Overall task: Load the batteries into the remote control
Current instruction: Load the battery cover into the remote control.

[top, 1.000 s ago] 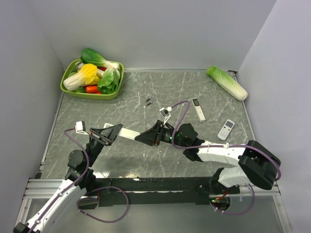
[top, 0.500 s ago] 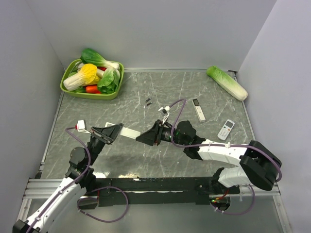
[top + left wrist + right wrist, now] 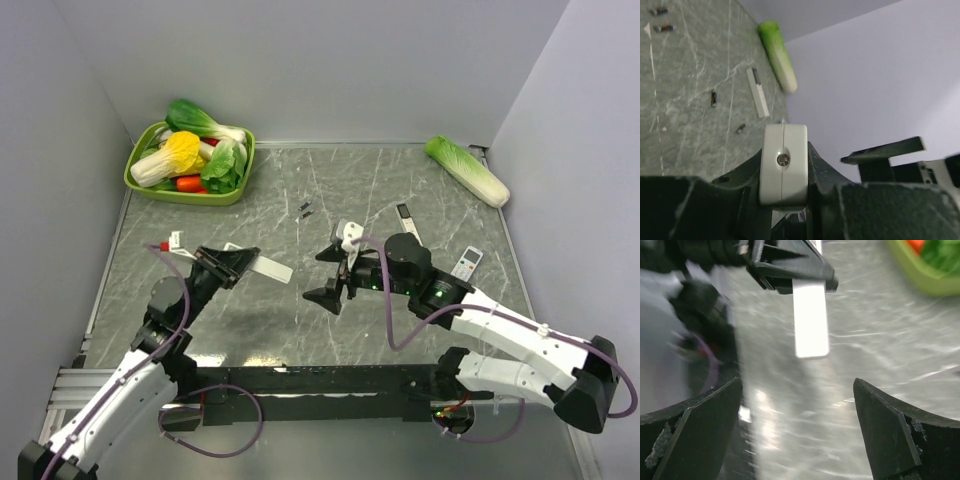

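My left gripper (image 3: 228, 262) is shut on one end of the long white remote control (image 3: 270, 268), which it holds above the table, pointing right. The left wrist view shows the remote's end face (image 3: 784, 145) clamped between the jaws. My right gripper (image 3: 329, 274) stands wide open and empty just right of the remote's free end (image 3: 811, 315), apart from it. Two tiny slim batteries (image 3: 714, 98) (image 3: 740, 128) lie apart on the table near the black-ended remote; they are dark. In the top view my right arm hides them.
A white remote with a black end (image 3: 408, 225) and a wider buttoned remote (image 3: 465, 266) lie right of centre. A pair of tiny dark cells (image 3: 305, 209) lies mid-table. The green vegetable basket (image 3: 138, 182) sits back left, and a cabbage (image 3: 467, 170) back right.
My right gripper has let go of the remote's right end, opened wide and drawn back to the right. My left gripper still holds the remote, now shifted slightly right.
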You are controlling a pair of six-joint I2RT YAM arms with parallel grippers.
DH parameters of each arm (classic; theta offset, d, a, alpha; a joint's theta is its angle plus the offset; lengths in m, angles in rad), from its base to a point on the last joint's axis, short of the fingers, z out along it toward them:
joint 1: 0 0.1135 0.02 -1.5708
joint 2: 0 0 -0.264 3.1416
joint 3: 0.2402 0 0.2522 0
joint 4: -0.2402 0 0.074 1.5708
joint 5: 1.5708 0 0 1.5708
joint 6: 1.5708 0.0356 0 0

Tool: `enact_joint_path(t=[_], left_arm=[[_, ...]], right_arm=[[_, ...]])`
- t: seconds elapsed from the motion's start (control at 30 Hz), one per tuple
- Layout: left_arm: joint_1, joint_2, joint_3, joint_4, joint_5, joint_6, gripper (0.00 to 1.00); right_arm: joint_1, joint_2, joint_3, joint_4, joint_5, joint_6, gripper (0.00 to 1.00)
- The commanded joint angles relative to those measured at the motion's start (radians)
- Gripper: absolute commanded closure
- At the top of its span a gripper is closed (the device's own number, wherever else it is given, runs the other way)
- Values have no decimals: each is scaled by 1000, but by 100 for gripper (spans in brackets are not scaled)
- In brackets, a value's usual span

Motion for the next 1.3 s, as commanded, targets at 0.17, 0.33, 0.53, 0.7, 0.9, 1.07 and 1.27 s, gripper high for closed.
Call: enact_joint_path(t=[0.17,0.33,0.53,0.7,0.9,1.07,1.27], left_arm=[[4,296,79,94,299,12,99],[4,386,123,108,411,62,99],[15,449,156,124,495,95,99],[18,489,157,148,527,90,99],[23,499,177,100,516,113,99],[26,515,186,102,526,107,99],[26,522,192,97,529,107,99]], right_arm=[[72,39,21,-166,36,-741,0],[180,158,30,-162,175,-873,0],[209,223,51,-167,200,-923,0],[224,240,48,-130,237,-946,1],[229,204,22,-68,275,-956,5],[243,204,33,-79,260,-957,11],[261,215,47,-90,246,-954,23]])
